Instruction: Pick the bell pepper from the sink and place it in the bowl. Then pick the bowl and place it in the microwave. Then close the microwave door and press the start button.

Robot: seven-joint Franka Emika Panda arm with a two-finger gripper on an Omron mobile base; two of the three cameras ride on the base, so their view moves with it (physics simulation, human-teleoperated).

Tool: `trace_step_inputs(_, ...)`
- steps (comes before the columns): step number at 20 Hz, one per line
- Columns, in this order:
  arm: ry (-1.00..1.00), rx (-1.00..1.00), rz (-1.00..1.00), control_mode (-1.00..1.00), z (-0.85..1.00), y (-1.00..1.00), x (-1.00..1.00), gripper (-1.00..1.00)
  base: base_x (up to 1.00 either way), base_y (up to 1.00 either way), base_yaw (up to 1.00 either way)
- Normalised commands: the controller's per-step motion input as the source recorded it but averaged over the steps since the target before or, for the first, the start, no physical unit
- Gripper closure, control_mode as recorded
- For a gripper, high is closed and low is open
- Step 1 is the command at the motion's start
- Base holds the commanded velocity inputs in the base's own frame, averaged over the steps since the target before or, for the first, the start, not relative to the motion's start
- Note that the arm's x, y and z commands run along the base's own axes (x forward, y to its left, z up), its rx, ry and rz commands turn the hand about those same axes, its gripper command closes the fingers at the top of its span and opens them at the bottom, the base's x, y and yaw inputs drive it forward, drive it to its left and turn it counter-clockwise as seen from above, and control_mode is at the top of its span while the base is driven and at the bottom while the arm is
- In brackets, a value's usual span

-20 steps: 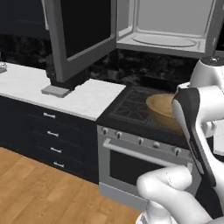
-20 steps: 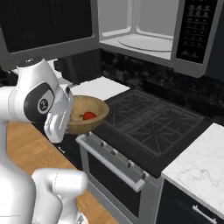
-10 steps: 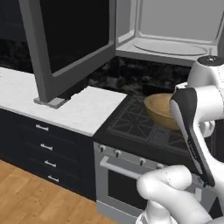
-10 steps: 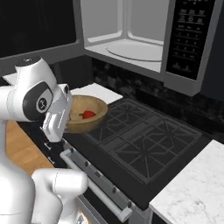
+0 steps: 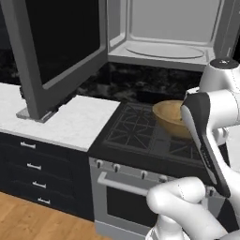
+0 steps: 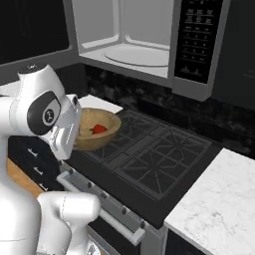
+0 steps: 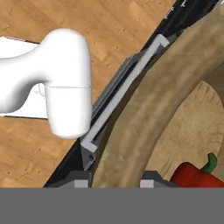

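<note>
Bell pepper [image 6: 99, 129], small, red and green-stemmed, is seen lying inside the round tan wooden bowl [image 6: 95, 130], so the first step of the task is judged complete. The bowl is held by its rim between the two dark fingers [image 7: 81, 183] of the gripper [image 7: 114, 183], as shown in the hand view, where the wooden rim passes between the finger tips; the fingers are thus set at a middling width, closed on that rim. In both base views the bowl is shown above the black gas stove [image 6: 149, 154], well below the grey microwave [image 6: 144, 40], whose pale cavity and round glass turntable [image 5: 164, 50] are exposed. The grey-framed microwave door [image 5: 56, 51] with its dark glass window stands swung wide to the left, over the white marble bench [image 5: 61, 119].

The step in hand is judged to be the carrying of the bowl to the microwave. The next move calls for the bowl to be raised to the level of the cavity, kept level so that the pepper is not tipped out, and passed in over the front sill onto the turntable.

Counted: one pepper, one bowl, one microwave, one door, one stove.
</note>
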Motion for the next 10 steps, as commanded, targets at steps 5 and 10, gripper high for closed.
trace_step_inputs(5,0.0,0.0,0.0,1.0,0.0,0.0,0.0,1.0,0.14,0.01,-0.45)
trace_step_inputs(10,0.0,0.0,-0.03,-1.0,0.06,0.02,-0.01,1.0,0.0,0.0,-0.05)
